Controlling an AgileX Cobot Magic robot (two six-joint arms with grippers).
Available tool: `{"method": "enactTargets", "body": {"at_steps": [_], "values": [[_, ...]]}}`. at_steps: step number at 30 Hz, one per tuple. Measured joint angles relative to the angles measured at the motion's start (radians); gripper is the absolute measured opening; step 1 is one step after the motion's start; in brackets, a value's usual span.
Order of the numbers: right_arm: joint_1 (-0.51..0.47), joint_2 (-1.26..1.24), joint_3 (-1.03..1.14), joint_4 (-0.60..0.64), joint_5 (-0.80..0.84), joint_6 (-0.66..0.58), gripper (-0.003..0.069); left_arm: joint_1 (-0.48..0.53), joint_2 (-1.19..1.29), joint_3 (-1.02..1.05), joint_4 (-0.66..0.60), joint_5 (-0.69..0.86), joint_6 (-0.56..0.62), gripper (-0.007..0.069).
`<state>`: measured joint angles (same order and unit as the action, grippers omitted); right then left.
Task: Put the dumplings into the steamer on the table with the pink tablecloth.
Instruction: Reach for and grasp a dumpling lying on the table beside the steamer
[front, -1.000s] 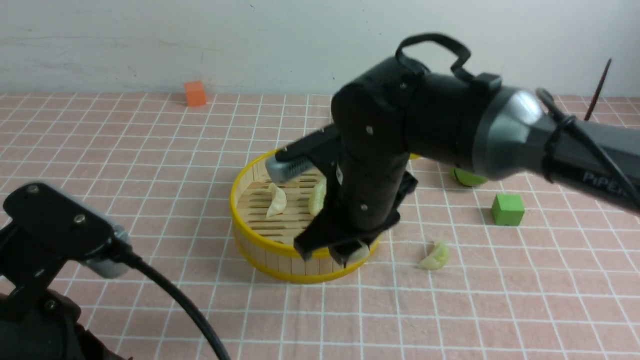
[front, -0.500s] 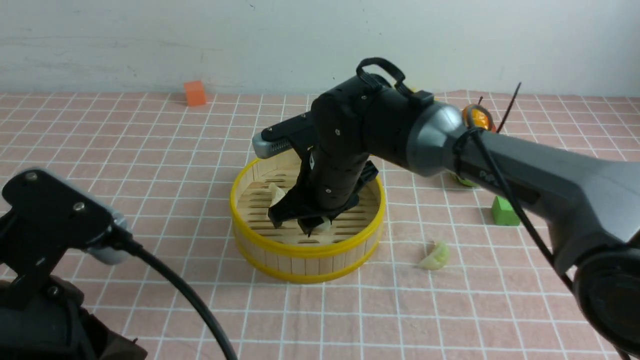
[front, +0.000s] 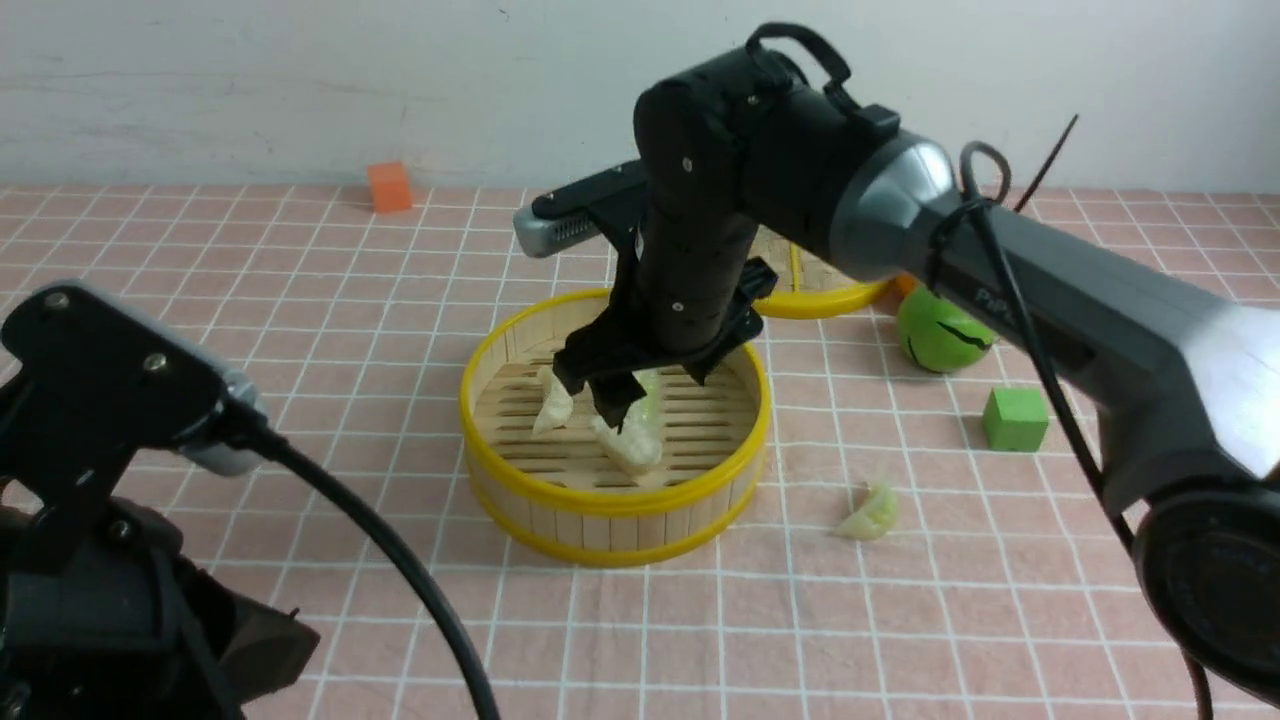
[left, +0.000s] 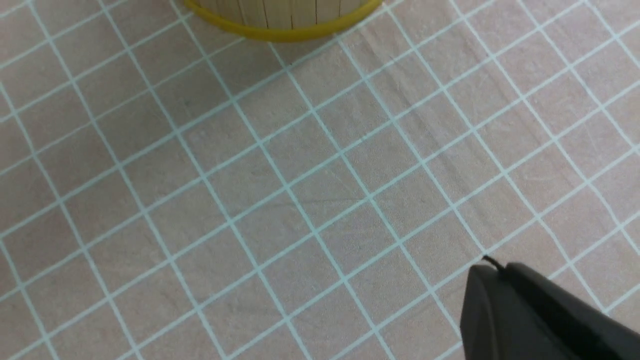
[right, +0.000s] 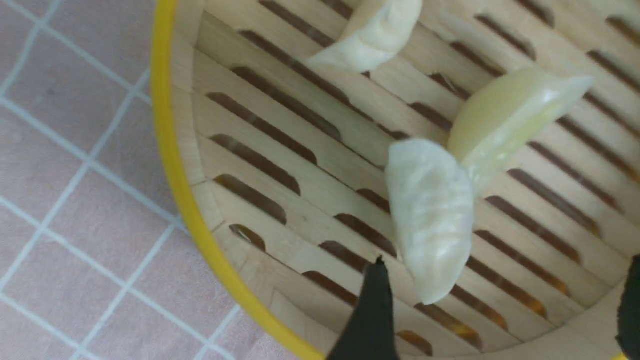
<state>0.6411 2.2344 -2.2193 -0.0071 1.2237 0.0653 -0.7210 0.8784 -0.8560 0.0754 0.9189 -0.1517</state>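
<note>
The steamer stands mid-table on the pink tablecloth. Three dumplings lie inside it: a cream one, a cream one and a greenish one. A fourth dumpling lies on the cloth to the steamer's right. My right gripper hangs open and empty well above the steamer's floor. In the right wrist view its fingertips straddle slats and the lower end of the nearest dumpling; the steamer's rim also shows there. My left gripper is shut and empty over bare cloth in front of the steamer.
A yellow-rimmed lid lies behind the right arm. A green ball and a green cube sit at the right. An orange cube sits at the far back left. The left arm's wrist fills the lower left.
My right gripper carried a dumpling from the steamer's front rim down inside, let it go, and rose a little with its jaws open. The left arm barely moved.
</note>
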Motion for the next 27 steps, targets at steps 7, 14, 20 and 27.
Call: {"method": "enactTargets", "body": {"at_steps": [7,14,20,27], "values": [[0.0,-0.218,0.194,0.095,0.01,-0.087,0.0521,0.0,0.0,0.0,0.0,-0.025,0.0,0.0001],[-0.019,-0.407,0.518,0.068,0.018,-0.065,0.0468,0.0,0.0,0.0,0.0,-0.025,0.0,0.0008],[-0.127,-0.406,0.706,0.041,-0.103,0.159,0.0472,0.0,0.0,0.0,-0.001,-0.016,0.0,0.0017],[-0.228,-0.299,0.721,0.024,-0.341,0.36,0.0501,0.0,0.0,0.0,-0.003,-0.015,0.0,0.0017]]}}
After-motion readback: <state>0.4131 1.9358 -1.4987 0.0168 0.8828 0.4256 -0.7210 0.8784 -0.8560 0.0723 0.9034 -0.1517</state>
